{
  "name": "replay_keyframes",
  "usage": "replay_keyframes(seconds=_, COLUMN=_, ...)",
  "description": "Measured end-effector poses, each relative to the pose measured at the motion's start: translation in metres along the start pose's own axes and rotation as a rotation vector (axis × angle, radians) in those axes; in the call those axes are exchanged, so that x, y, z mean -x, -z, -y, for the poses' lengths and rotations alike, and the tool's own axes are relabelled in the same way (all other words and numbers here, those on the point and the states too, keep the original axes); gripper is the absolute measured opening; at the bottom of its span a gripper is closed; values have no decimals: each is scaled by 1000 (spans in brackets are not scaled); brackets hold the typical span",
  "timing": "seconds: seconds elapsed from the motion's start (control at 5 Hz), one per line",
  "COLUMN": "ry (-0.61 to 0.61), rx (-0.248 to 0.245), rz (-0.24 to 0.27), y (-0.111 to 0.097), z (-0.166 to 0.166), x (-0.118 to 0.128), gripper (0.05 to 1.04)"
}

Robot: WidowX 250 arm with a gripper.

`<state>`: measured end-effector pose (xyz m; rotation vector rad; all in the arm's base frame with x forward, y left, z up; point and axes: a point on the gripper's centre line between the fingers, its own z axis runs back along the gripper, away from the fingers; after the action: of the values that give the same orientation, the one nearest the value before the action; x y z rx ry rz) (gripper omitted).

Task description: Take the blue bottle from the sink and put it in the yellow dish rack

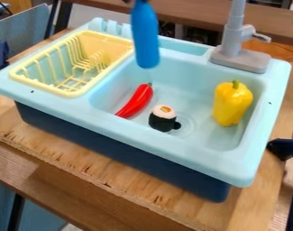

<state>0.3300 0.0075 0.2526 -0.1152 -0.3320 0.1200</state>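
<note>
At the top edge of the camera view, only the dark tip of my gripper (136, 1) shows, shut on the upper end of a blue bottle-shaped object (146, 36). The blue object hangs upright over the back left part of the light blue sink's basin. Inside the basin, a red chili pepper (137, 101) lies at the left. A black-and-white sushi roll (163, 118) sits near the middle by the drain. At the right of the basin stands a yellow bell pepper (231, 103).
A yellow dish rack (70, 93) fills the sink's left side. The grey faucet (235, 40) rises at the back right. The sink rests on a wooden board (82, 153). Dark clamp-like parts (283, 149) are at the right edge.
</note>
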Motion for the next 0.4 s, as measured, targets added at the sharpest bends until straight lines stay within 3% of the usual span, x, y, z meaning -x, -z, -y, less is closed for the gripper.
replay_keyframes(seconds=0.2, ry=-96, rx=-96, rz=-63, y=-10, z=-46, x=13, gripper=291)
replay_keyframes(seconds=0.4, ry=-189, rx=-106, rz=-64, y=-17, z=-85, x=20, gripper=291)
